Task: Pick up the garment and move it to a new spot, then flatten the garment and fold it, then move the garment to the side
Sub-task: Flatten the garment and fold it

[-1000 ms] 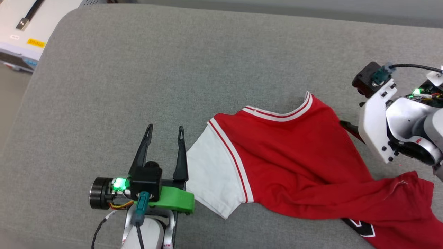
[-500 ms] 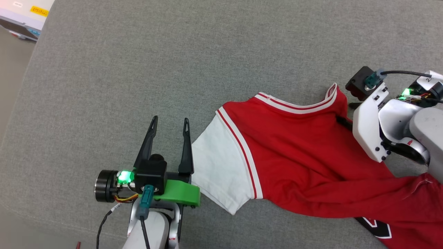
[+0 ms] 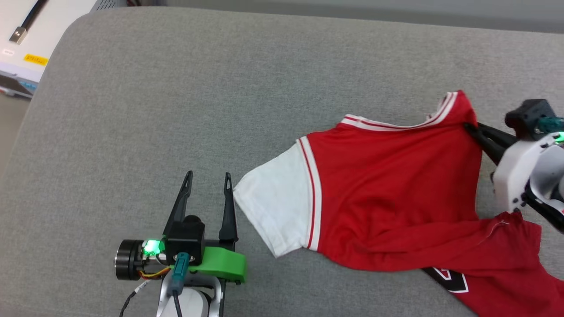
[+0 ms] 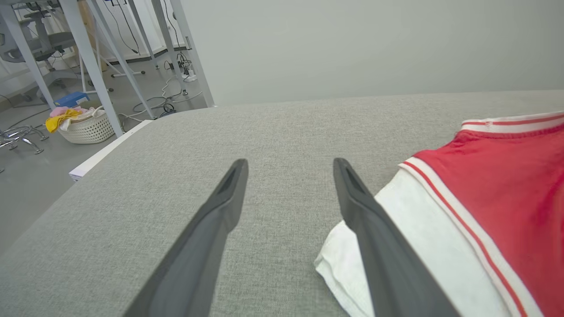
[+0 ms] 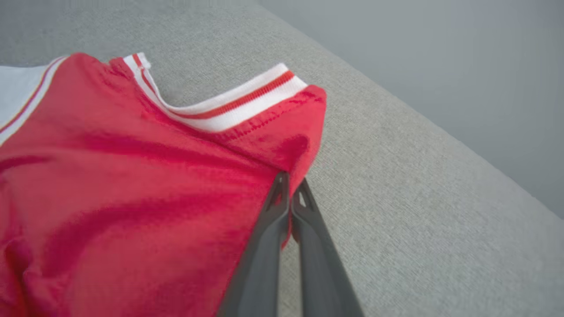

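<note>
Red thin-cloth T-shirt with white sleeves (image 3: pixel 387 185) — soft, matt, creased. Grey cloth-covered counter (image 3: pixel 176 110) — coarse woven, matt. Left tool (image 3: pixel 208 175), fingers (image 3: pixel 179 202): dark matt plastic, smooth.

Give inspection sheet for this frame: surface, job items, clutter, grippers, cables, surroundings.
Surface: grey fabric pad, no damage seen.
Job's things: garment rumpled, white sleeve spread out toward the left.
Clutter: nothing seen.
Grippers: left gripper open beside sleeve; right gripper shut on garment edge below collar.
Cables: wrist camera lead; loose cables on floor.
Surroundings: laundry basket, metal frame legs.
</note>
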